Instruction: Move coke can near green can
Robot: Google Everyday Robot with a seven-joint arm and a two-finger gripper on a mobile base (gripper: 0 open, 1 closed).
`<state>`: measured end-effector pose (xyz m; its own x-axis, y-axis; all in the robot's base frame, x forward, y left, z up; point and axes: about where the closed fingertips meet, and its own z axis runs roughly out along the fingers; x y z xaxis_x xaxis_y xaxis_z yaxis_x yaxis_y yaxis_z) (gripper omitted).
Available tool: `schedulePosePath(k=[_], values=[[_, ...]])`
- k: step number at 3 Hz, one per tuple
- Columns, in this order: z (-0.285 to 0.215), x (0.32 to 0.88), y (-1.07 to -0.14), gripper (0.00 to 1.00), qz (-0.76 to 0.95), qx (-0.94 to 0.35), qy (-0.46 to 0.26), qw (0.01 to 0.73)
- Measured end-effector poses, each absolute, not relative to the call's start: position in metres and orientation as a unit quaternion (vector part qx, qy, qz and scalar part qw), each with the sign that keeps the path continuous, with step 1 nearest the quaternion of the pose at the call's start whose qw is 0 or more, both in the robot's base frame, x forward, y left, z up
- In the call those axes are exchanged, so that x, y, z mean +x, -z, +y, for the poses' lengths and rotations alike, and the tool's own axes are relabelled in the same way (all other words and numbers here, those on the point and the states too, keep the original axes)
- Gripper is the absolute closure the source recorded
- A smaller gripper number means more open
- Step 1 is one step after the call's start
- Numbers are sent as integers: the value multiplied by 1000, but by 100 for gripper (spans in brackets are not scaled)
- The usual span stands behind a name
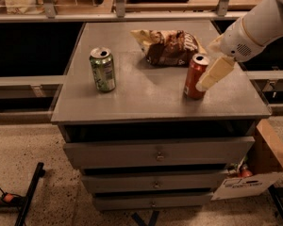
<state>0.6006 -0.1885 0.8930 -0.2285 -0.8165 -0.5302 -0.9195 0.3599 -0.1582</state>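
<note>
The coke can point(193, 77), red with a silver top, stands upright on the right part of the grey cabinet top point(146, 95). The green can point(103, 69), pale green and white with an opened tab, stands upright on the left part, well apart from the coke can. My gripper point(208, 72) comes in from the upper right on a white arm. It is open, with one cream finger point(217, 72) right against the coke can's right side. It holds nothing.
A crumpled brown chip bag point(167, 46) lies behind the coke can at the back of the top. The cabinet has drawers point(156, 154) below. A cardboard box point(269, 160) stands on the floor at the right. A railing point(132, 17) runs behind.
</note>
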Motion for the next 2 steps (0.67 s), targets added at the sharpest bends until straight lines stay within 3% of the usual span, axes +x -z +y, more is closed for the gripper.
schedulePosePath(k=[2], values=[[-165,603,-882,63,772,-566,-140,253]])
